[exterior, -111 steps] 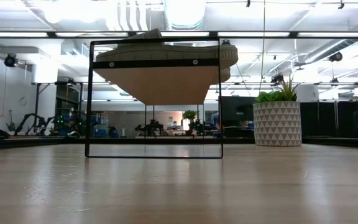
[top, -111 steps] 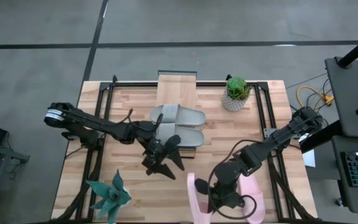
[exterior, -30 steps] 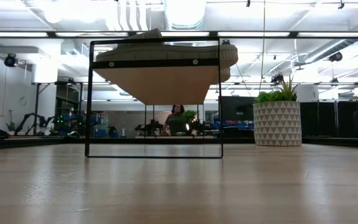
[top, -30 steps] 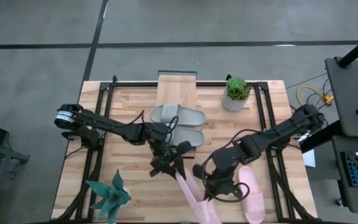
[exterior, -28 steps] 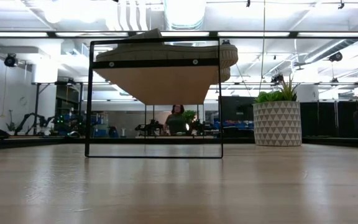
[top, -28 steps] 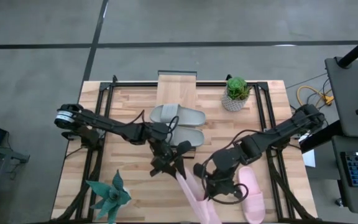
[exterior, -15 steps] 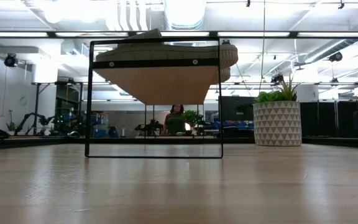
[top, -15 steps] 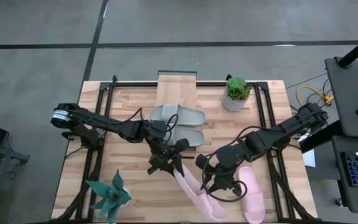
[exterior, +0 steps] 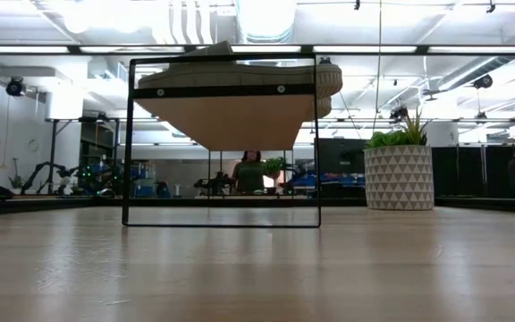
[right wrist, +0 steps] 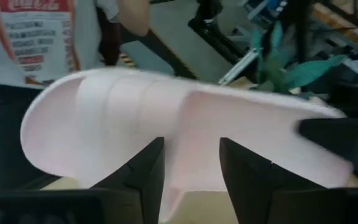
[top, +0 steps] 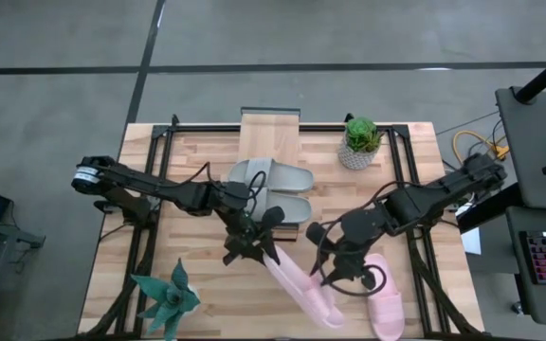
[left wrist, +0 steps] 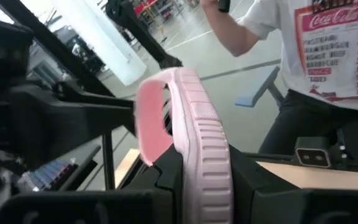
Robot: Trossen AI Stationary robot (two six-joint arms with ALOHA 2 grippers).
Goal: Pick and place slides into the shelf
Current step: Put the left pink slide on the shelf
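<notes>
Both end effectors (top: 254, 248) (top: 335, 270) — on pink slide (top: 301, 289).

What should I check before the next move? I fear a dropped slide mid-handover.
1. Left gripper grips pink slide: ok, clamped.
2. Right gripper free of that slide: cannot tell.
3. Shelf top free: not ok, grey pair lies there.
4. Space under shelf: ok, nothing shows there in the low view.
5. Person clear of arms: cannot tell, one stands by the table.
6. Other slide out of the way: ok, flat beside the right arm.
</notes>
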